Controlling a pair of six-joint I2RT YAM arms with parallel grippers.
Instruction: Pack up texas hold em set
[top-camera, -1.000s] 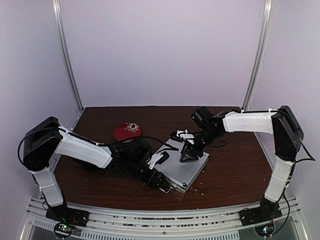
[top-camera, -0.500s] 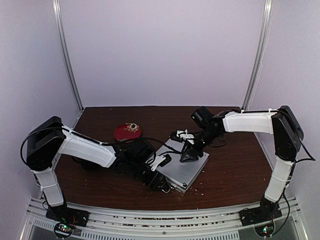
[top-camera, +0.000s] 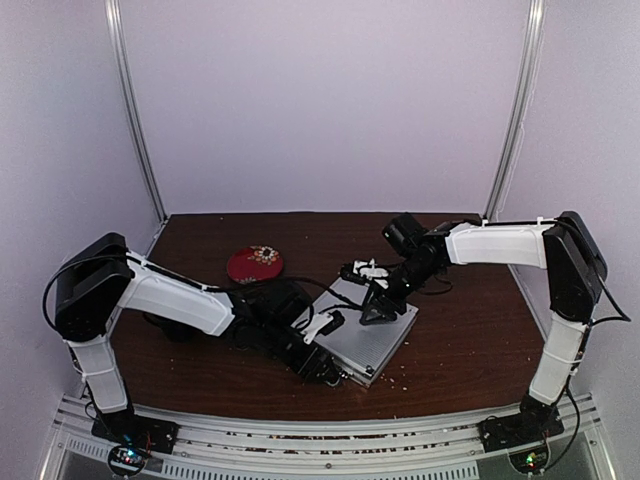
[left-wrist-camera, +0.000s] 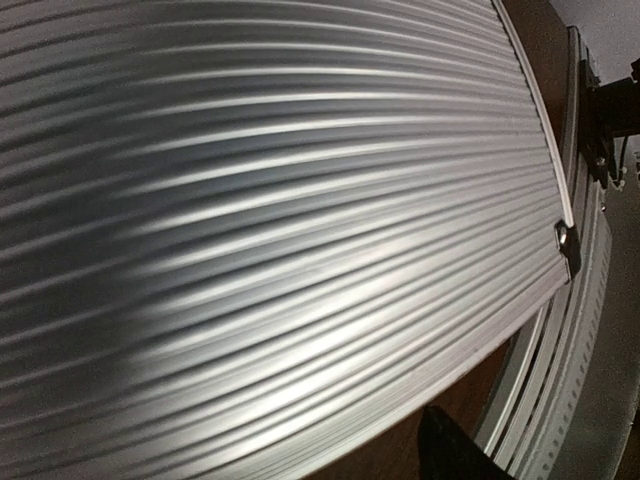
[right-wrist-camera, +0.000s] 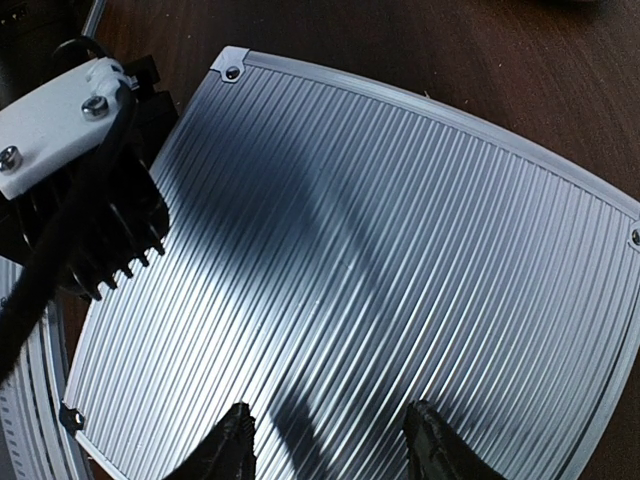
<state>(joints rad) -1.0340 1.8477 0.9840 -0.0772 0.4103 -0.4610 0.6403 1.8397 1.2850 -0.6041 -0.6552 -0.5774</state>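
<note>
- While the right gripper hangs over the lid with fingers spread and nothing between them, pressing straight down should stop the case from sliding.
- The left gripper is at the case's near-left edge; I cannot tell if it grasps anything. It should approach squarely.
- The ribbed silver case lies closed and flat, mid-table.
</note>
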